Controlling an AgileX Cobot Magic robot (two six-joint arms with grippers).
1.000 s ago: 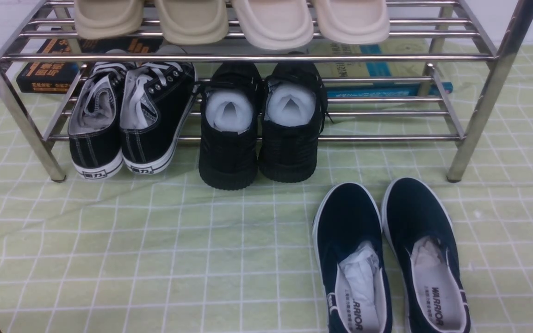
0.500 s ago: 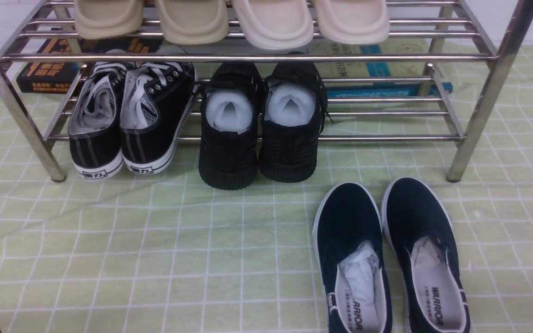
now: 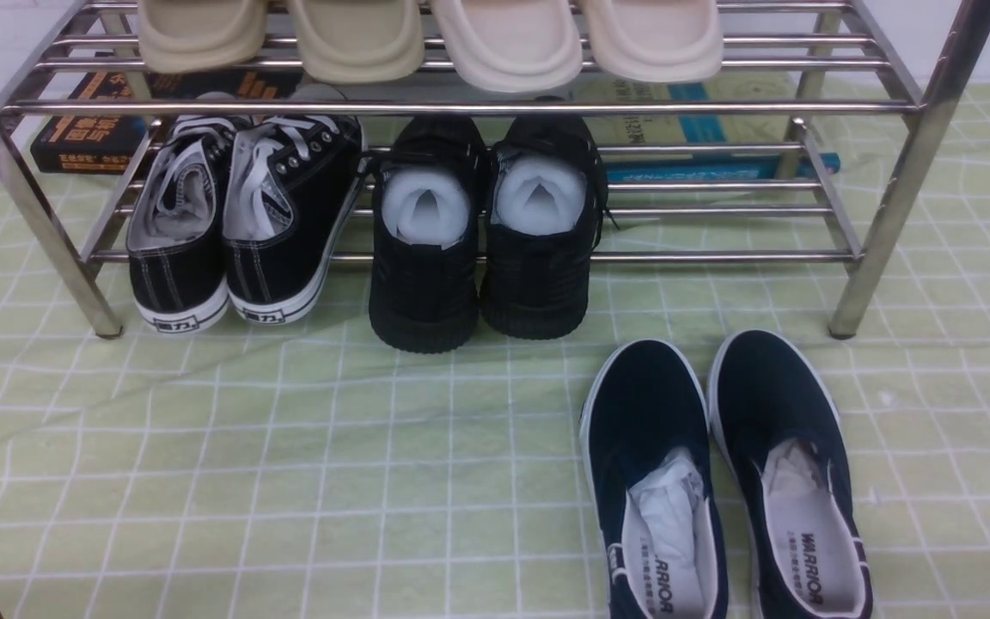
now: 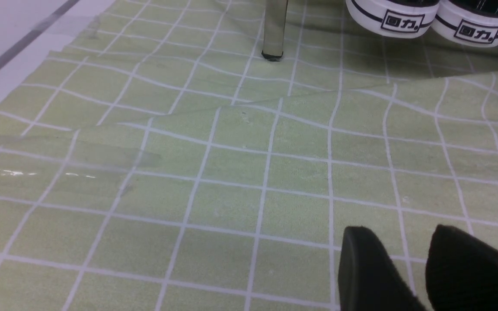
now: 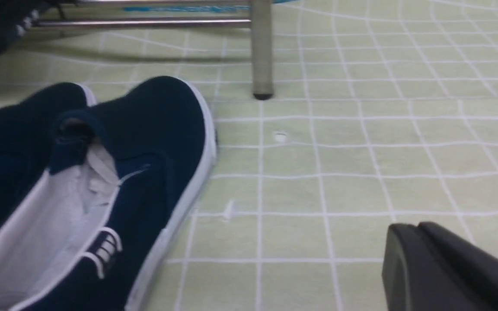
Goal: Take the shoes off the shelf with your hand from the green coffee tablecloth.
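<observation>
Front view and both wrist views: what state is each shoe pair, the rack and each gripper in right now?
navy slip-ons: off the rack, side by side on the green tablecloth, paper-stuffed.
black lace-up sneakers: on lower tier.
all-black shoes: on lower tier, stuffed.
beige slippers: on upper tier.
shoe rack: upright.
left gripper: open, empty.
right gripper: shut, empty.

Even, fairly bright light falls from overhead, slightly cool. The shelf (image 3: 461, 107) gleams with glare along its chrome bars and casts a soft shadow onto the green coffee tablecloth (image 3: 289, 447) beneath it. The front view is sharp. The right wrist view is softer, the shoes (image 5: 102, 181) blurred up close, and the nearest dark claw (image 5: 417, 259) is out of focus.
</observation>
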